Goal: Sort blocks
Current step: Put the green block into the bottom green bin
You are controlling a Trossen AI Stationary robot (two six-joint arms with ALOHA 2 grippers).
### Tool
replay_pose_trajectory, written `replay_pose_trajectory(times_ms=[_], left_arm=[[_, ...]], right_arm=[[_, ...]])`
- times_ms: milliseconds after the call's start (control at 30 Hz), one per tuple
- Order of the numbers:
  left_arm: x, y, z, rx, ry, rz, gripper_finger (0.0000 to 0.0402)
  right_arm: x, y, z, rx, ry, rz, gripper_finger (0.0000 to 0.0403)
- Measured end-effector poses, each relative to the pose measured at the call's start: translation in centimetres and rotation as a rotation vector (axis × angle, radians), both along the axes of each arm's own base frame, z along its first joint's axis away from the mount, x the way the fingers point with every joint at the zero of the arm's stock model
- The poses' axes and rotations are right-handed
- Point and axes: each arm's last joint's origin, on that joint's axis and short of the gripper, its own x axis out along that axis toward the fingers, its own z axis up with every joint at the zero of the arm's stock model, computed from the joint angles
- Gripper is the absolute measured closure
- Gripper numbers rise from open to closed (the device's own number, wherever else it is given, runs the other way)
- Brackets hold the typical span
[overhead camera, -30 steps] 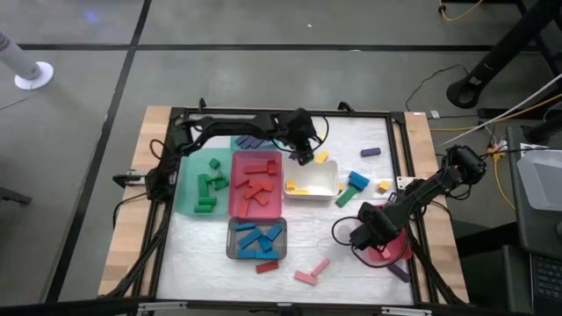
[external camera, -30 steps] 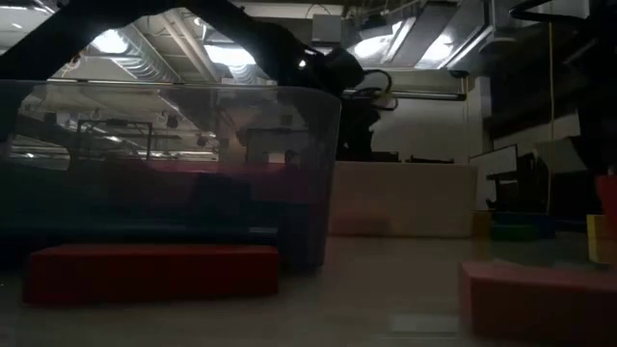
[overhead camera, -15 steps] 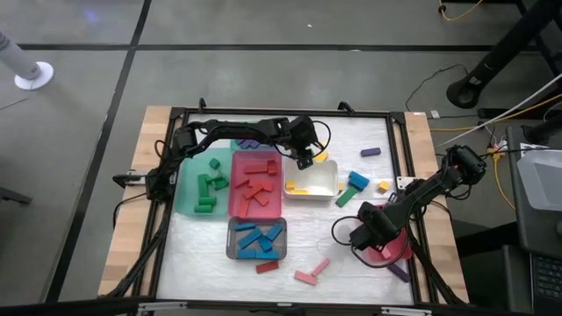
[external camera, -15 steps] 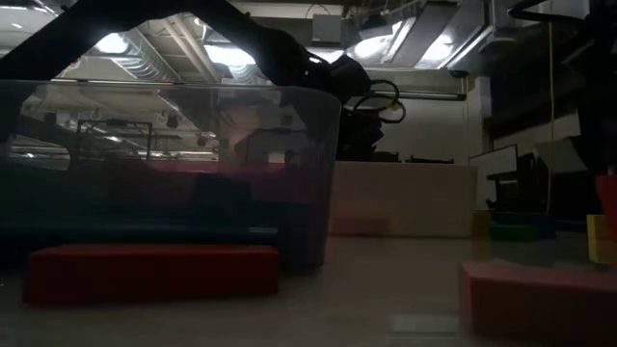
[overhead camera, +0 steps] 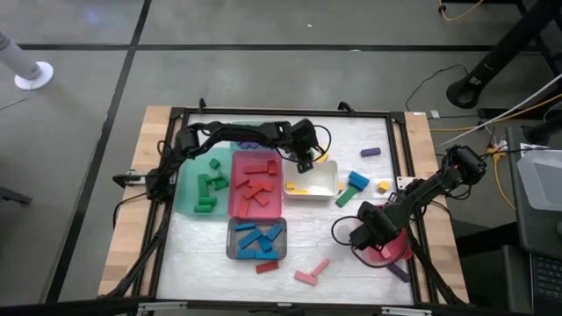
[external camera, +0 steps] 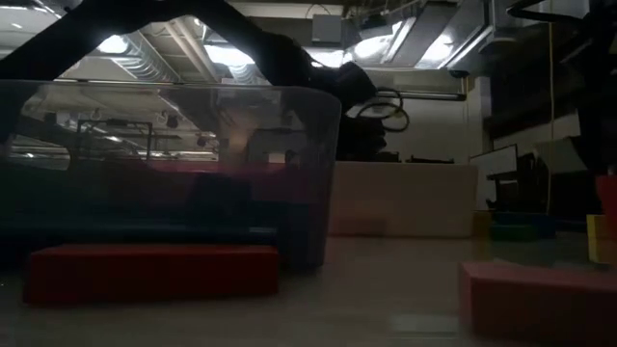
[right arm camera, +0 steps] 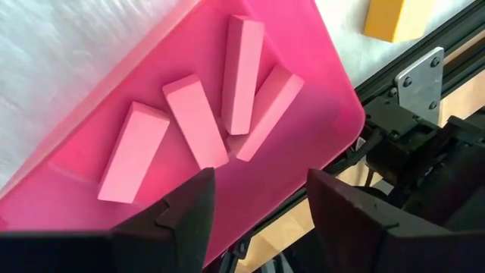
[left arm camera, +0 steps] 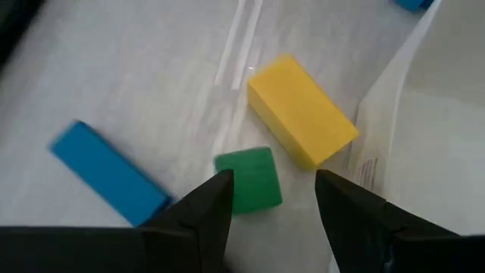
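Small green plastic cube [left arm camera: 249,179] on white table surface [overhead camera: 351,233] just beside far edge of white rectangular tray [overhead camera: 313,180], near yellow rectangular block [left arm camera: 301,109] and blue bar [left arm camera: 107,172]. Left gripper [left arm camera: 267,203] above green cube, fingers spread, nothing pinched. Well right of white tray: right gripper [right arm camera: 256,199] over pink shallow tray [right arm camera: 151,91] holding four pink bars [right arm camera: 198,121], fingers apart, empty.

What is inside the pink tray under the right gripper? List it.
In the right wrist view, the pink tray holds four pink bars, lying flat and fanned out. The open right gripper hangs above its near edge, and its fingers cover that strip, so anything there is hidden.
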Motion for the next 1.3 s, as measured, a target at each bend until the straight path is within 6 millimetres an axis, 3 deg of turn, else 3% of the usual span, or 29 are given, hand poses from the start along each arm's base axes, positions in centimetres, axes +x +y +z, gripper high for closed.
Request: replay_pose_trajectory(times_ms=[400,700,867,1100,1300], left_arm=[[0.2,0.5,-1.5,0.079,0.039,0.044,0.023],[0.2,0.5,-1.5,0.086,0.044,0.028,0.0298],[0.3,0.4,-1.5,0.105,0.046,0.002,0.0314],[0.8,-0.3,-0.8,0.085,0.018,0.045,0.0265],[1.5,-0.9,0.0,0.175,0.01,0.019,0.0212]], right_arm=[[0.0,0.0,0.1,0.005,0.003,-0.006,0.0194],[0.0,0.0,0.1,0.005,0.005,0.0,0.0194],[0.0,0.0,0.1,-0.001,0.0,0.003,0.0194],[0.0,0.0,0.1,-0.008,-0.005,0.007,0.0194],[0.0,-0.1,0.0,-0.016,-0.01,0.011,0.0194]])
